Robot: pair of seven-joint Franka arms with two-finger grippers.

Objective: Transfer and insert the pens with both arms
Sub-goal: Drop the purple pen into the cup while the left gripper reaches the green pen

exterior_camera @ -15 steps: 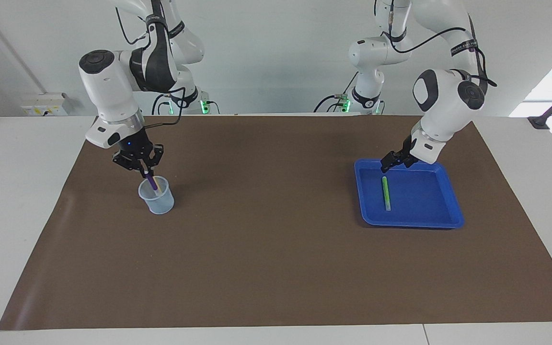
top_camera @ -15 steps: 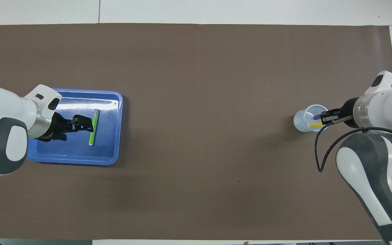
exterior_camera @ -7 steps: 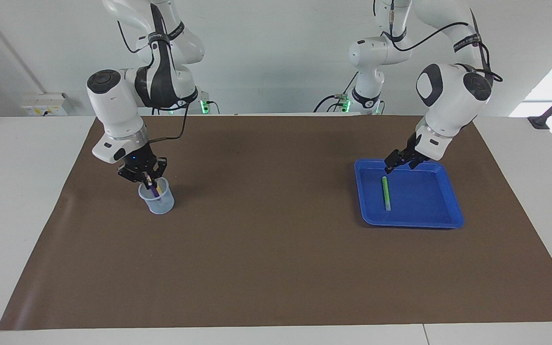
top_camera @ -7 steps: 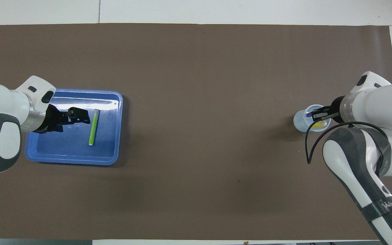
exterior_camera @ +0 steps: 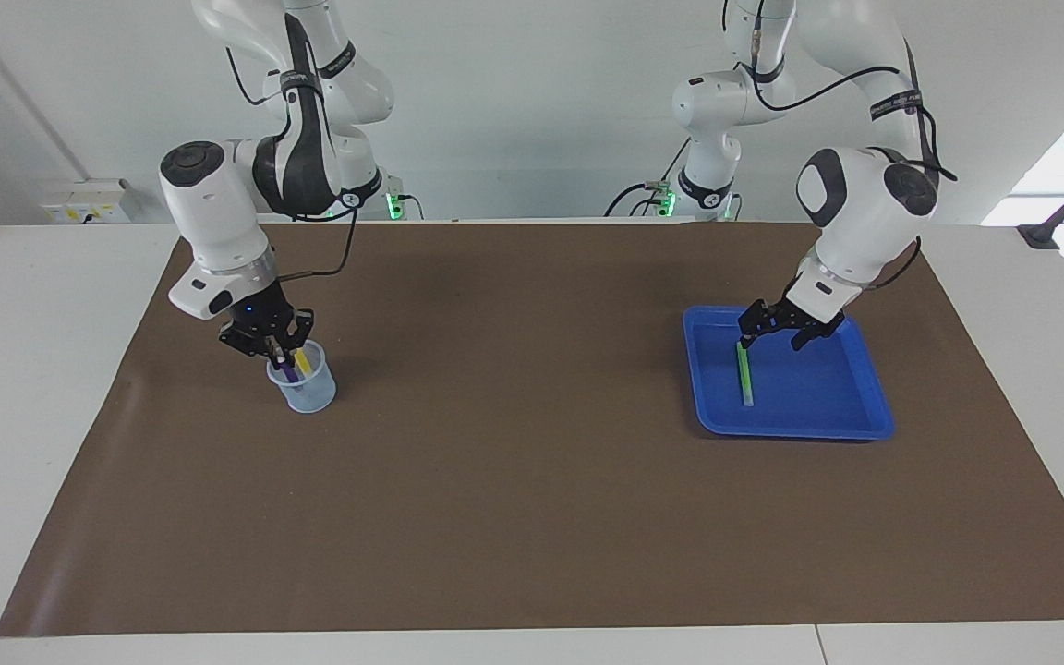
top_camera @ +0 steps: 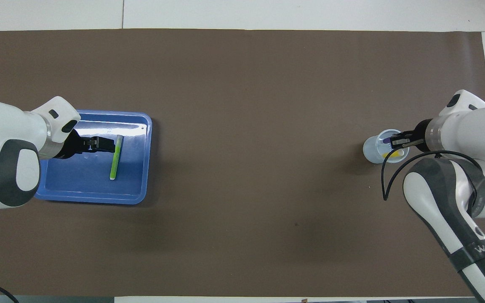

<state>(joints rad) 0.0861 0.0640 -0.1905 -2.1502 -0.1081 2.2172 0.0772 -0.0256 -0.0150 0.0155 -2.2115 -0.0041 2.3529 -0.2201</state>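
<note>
My left gripper [exterior_camera: 769,330], jaws wide, hangs over the blue tray [exterior_camera: 855,427], at the green pen's [exterior_camera: 744,372] far end, its length running away from me.

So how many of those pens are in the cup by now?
One is done: the yellow pen stands in the cup. The right gripper is lowering the purple pen in. The green pen lies in the blue tray, under the open left gripper.

I count three pens: one green pen [exterior_camera: 744,372], one purple pen [exterior_camera: 286,371], one yellow pen [exterior_camera: 302,362]; one cup [exterior_camera: 304,383]; one blue tray [exterior_camera: 828,420]; one brown mat [exterior_camera: 532,499].
</note>
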